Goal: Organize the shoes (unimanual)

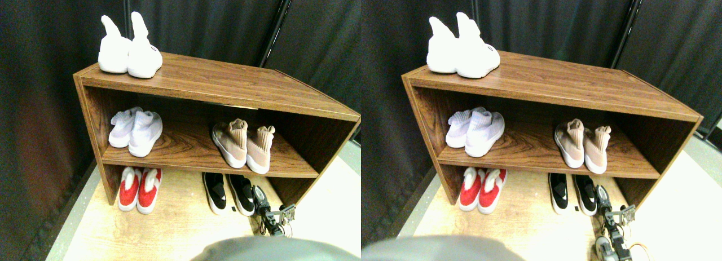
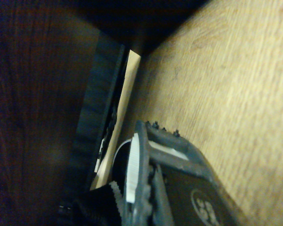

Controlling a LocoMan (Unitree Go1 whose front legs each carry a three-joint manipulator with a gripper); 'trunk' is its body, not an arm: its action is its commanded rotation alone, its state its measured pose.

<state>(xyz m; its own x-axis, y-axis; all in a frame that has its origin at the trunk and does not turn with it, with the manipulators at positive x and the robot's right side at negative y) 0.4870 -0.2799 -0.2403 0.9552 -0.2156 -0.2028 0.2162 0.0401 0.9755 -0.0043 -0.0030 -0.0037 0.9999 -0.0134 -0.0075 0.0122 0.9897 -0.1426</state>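
The robot's right arm [image 1: 277, 219] is a slim assembly of dark grey and black parts at the near right of the scene. A paler grey bracket crosses it near its far end, and dark cables run along it. Its end effector [image 1: 261, 198] is black and narrow. In the wrist view the jaw is a dark grey open frame with a row of small round screw heads along its upper edge, a light ridged strip down one side, and a white printed mark on its flat face. A black toothed edge shows beside it.
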